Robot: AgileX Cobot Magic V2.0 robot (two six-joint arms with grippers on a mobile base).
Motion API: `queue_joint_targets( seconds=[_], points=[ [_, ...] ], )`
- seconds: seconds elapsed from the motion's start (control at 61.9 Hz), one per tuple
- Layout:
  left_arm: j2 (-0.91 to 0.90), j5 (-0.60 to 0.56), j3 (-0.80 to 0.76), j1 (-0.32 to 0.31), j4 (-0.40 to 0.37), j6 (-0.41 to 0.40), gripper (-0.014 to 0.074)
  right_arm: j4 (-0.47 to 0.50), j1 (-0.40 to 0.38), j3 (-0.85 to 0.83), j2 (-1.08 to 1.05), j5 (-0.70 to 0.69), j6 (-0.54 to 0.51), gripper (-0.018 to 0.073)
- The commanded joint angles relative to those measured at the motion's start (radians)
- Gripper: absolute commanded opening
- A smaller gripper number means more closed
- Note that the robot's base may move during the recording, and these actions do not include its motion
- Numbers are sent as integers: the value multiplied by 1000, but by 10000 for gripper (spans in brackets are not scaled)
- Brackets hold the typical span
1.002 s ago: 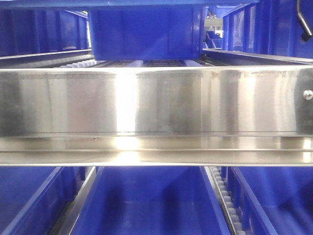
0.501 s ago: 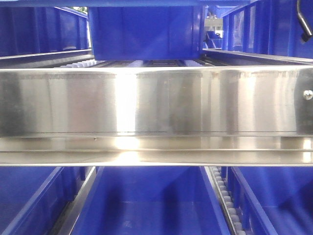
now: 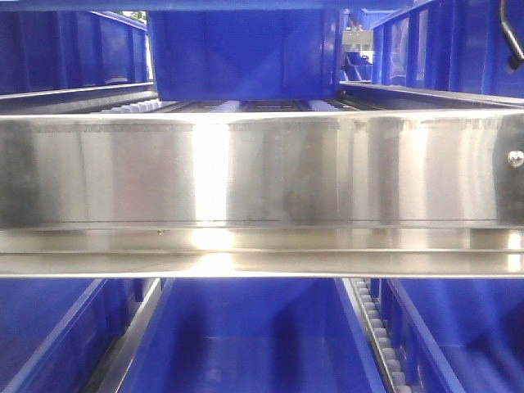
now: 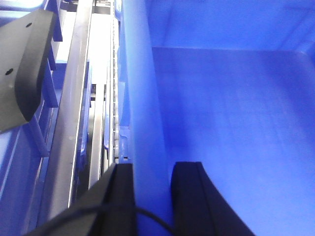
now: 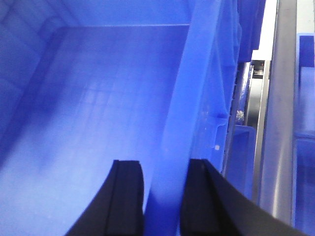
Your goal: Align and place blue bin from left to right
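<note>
The blue bin (image 4: 231,113) fills the left wrist view, with its smooth floor and far wall showing. My left gripper (image 4: 152,169) straddles its left wall, one black finger (image 4: 120,196) outside and one inside, shut on the wall. In the right wrist view I see the same blue bin (image 5: 98,108) from its other side. There my right gripper (image 5: 165,167) is shut on the right wall, which fills the gap between the fingers. In the front view a blue bin (image 3: 246,53) sits on the upper roller level at centre. Neither gripper shows there.
A wide steel shelf beam (image 3: 262,172) crosses the front view. More blue bins (image 3: 246,344) lie below it and stand on both sides above. Steel rails and rollers (image 4: 78,98) run left of the held bin, and a steel rail (image 5: 278,123) runs right of it. A black cable (image 3: 512,41) hangs at top right.
The black cable at the top right of the front view has drifted slightly right. The bins and the beam look unchanged.
</note>
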Motion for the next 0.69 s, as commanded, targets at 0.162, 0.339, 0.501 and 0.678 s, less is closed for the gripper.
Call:
queue_joint_targets(
  seconds=[0.162, 0.339, 0.501, 0.678],
  points=[
    [-26, -136, -18, -10, -73, 0, 25, 117, 16, -15, -19, -92, -41, -60],
    [-26, -136, -18, -10, -73, 0, 25, 117, 16, -15, -19, -92, -41, -60],
    [-26, -136, -18, -10, -73, 0, 25, 117, 16, -15, -19, -92, -41, -60],
    [-26, -136, -18, -10, -73, 0, 25, 117, 16, -15, -19, -92, -41, -60]
  ],
)
